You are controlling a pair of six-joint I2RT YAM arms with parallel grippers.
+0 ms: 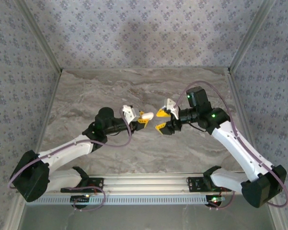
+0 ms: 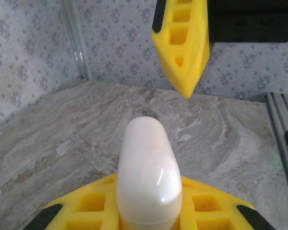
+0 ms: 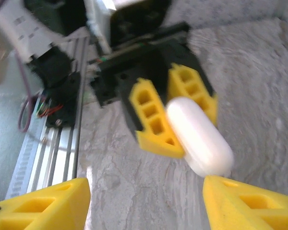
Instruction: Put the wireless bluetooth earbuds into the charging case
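Top external view recorded both arms reaching inward over the grey marble-patterned desk [image 1: 134, 86], with their jaws facing each other near its centre. The left jaws were clenched on the charging case [image 1: 147, 115], a small glossy white plastic pebble with rounded corners. The case appeared to be held clear of the desk, its free end pointing toward the right arm [image 1: 230, 139].

Left wrist view showed the charging case [image 2: 149, 182] seated between the two yellow finger pads [image 2: 86, 211], gripped at its near end. More than half its length stood out beyond them. Its surface was smooth and unmarked, with a bright curved highlight on the near side and a domed tip. One yellow fingertip [image 2: 182, 52] of the right arm hung above and beyond that tip, apart from it.

Right wrist view showed the same case [image 3: 199, 136] lengthwise and slightly blurred, an elongated white capsule clamped between the left arm's yellow fingers [image 3: 153, 122]. The blur hid any lid seam.

The right jaws were released. Their two yellow fingertips [image 3: 43, 203] stood wide apart at the bottom of that view, with bare desk between them and nothing held. They were near the case's free end, and the top external view showed a narrow gap.
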